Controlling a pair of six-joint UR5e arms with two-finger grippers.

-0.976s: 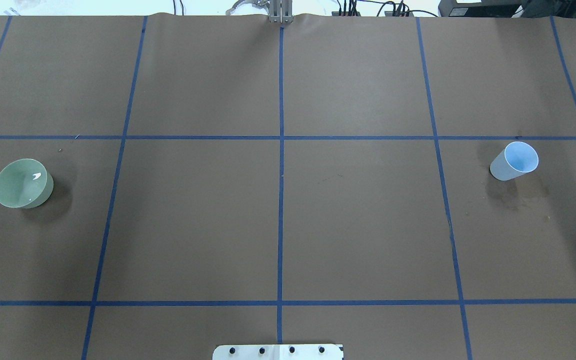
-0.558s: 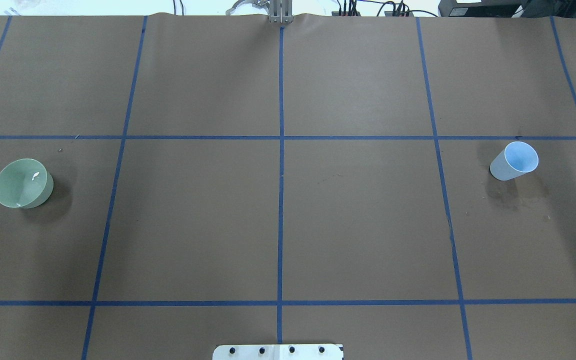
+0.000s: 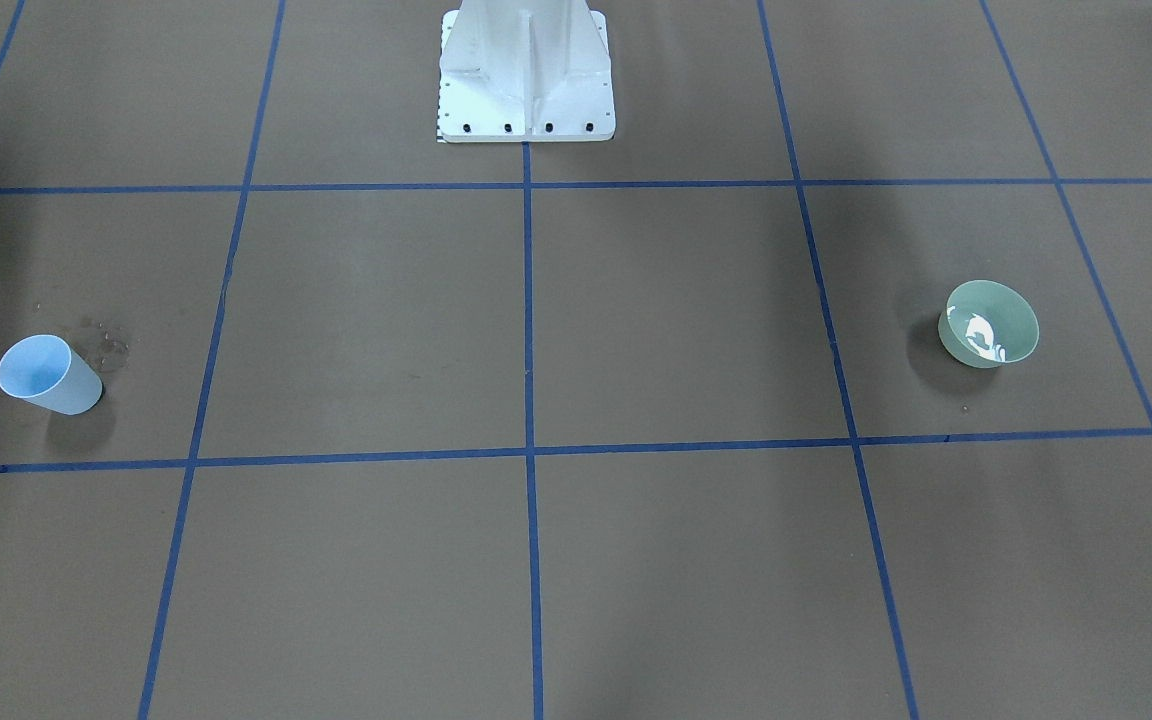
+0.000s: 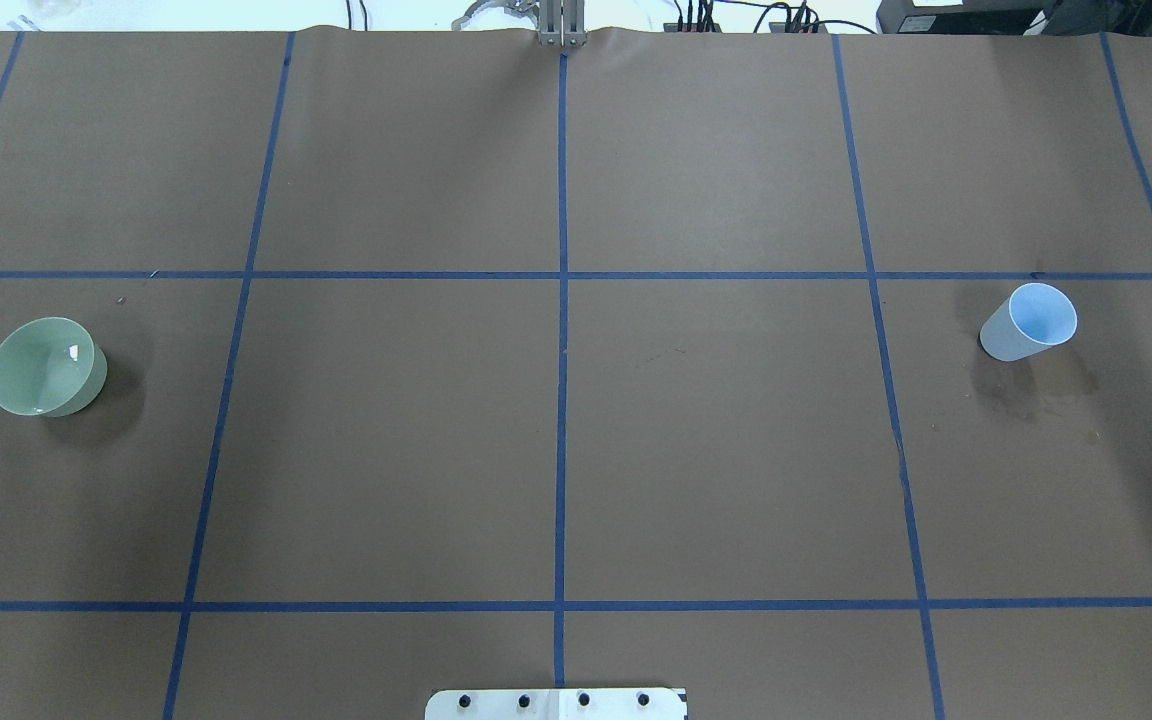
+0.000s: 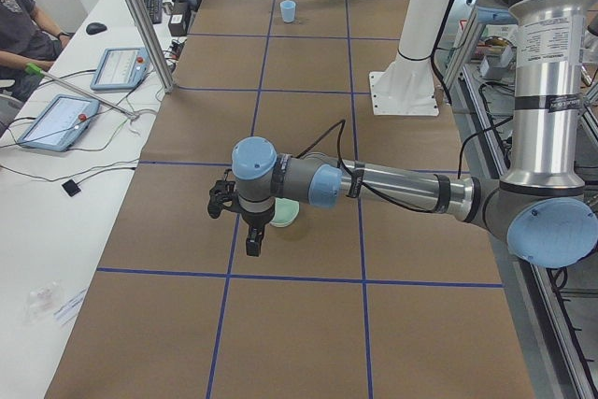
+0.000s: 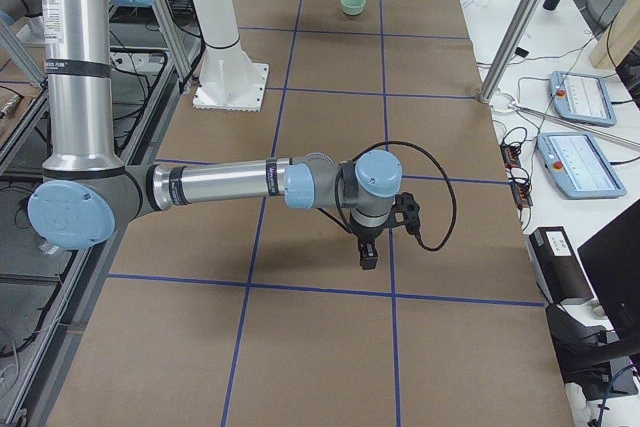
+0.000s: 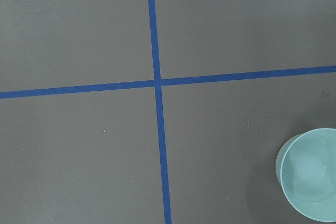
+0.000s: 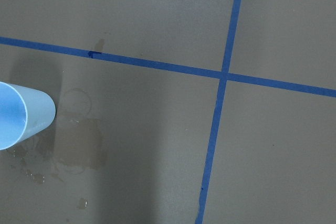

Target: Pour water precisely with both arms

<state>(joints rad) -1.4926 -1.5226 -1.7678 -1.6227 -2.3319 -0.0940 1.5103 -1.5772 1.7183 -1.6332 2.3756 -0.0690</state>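
Note:
A pale green bowl (image 4: 46, 367) stands at the table's left, and water (image 3: 982, 335) glints white inside it. A light blue cup (image 4: 1029, 322) stands upright at the right. The overhead and front views show neither arm. From the left end, my left gripper (image 5: 252, 246) hangs just in front of the bowl (image 5: 285, 213); I cannot tell whether it is open or shut. From the right end, my right gripper (image 6: 367, 257) points down over the table, state unclear, and the cup is hidden there. The left wrist view catches the bowl (image 7: 310, 179) at its lower right. The cup (image 8: 21, 115) shows at the right wrist view's left edge.
Wet stains (image 8: 79, 148) darken the brown paper beside the cup. Blue tape lines (image 4: 561, 330) divide the table into squares. The white pedestal (image 3: 524, 70) stands at the robot's side. Tablets (image 5: 51, 121) and a seated person (image 5: 19, 30) are at a side table.
The white glint in the bowl has grown fainter. The bowl and the cup have not moved.

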